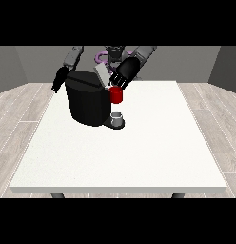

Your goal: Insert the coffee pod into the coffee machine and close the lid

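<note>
A black coffee machine (86, 102) stands on the white table (120, 152), left of the middle. Its grey lid (102, 74) is tilted up at the top right. The hand at the view's right (122, 75) reaches over the machine's top, beside the lid. A red part (116, 95) shows just below that hand at the machine's front; I cannot tell whether it is the pod. A small grey cup (117, 116) sits on the machine's base. The hand at the view's left (59, 80) hangs beside the machine's left edge.
The table's front edge (120, 189) lies far from the machine. A wooden floor surrounds the table.
</note>
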Robot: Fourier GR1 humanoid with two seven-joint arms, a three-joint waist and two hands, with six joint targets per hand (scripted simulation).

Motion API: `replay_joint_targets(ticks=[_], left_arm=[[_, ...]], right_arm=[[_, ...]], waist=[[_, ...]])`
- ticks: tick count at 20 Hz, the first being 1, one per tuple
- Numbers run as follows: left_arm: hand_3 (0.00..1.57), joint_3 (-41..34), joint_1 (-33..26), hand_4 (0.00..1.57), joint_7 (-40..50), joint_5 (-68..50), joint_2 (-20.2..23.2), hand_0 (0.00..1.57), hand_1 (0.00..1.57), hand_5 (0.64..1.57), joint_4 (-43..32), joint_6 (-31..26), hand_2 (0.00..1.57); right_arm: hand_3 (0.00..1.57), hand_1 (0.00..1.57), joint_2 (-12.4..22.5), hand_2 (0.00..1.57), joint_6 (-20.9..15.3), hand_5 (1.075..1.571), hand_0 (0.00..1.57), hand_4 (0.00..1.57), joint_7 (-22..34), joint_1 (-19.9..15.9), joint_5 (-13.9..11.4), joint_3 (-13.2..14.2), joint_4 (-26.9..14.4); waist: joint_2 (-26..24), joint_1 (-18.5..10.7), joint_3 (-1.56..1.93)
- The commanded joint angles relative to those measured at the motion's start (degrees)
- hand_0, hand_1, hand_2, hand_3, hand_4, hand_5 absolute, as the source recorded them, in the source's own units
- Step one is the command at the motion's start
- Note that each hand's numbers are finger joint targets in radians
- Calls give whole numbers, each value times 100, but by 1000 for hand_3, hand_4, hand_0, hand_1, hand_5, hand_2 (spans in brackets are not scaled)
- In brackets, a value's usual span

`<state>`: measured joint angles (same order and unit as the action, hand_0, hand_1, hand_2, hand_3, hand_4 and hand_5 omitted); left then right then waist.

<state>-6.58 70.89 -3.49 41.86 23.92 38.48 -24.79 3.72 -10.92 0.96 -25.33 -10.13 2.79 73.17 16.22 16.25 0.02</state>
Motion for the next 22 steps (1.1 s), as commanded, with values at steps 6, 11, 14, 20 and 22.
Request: replay_joint_targets(ticks=[6, 11, 14, 20, 22], left_arm=[[1193, -100, 215, 421, -173, 31, 193, 1166, 1166, 1571, -137, 59, 1233], [1211, -38, 142, 389, -263, 47, 24, 1231, 1231, 1571, -83, 119, 1267], [1206, 1, 126, 356, -275, 146, 108, 1207, 1207, 1571, -95, 186, 1244], [1170, -84, 29, 351, -489, 174, 131, 1180, 1180, 1571, -180, 514, 1198], [1176, 48, 189, 171, -280, 325, 94, 1269, 1269, 1571, -157, 491, 1275]], right_arm=[[0, 0, -6, 0, 18, 1571, 0, 165, -222, -78, 60, 35, 23], [0, 0, -46, 0, -171, 1571, 0, 104, -137, -85, -40, 68, -154], [0, 0, 55, 0, 88, 1571, 0, 0, -274, 69, 186, 171, -132], [0, 0, -13, 0, -19, 1571, 0, 0, -144, 86, -53, -67, 27], [0, 0, 26, 0, -61, 1571, 0, 0, 124, -262, 70, 127, -88]], waist=[[277, 104, 0], [130, -97, 0], [101, 69, 1], [136, 157, -2], [125, 61, -1]])
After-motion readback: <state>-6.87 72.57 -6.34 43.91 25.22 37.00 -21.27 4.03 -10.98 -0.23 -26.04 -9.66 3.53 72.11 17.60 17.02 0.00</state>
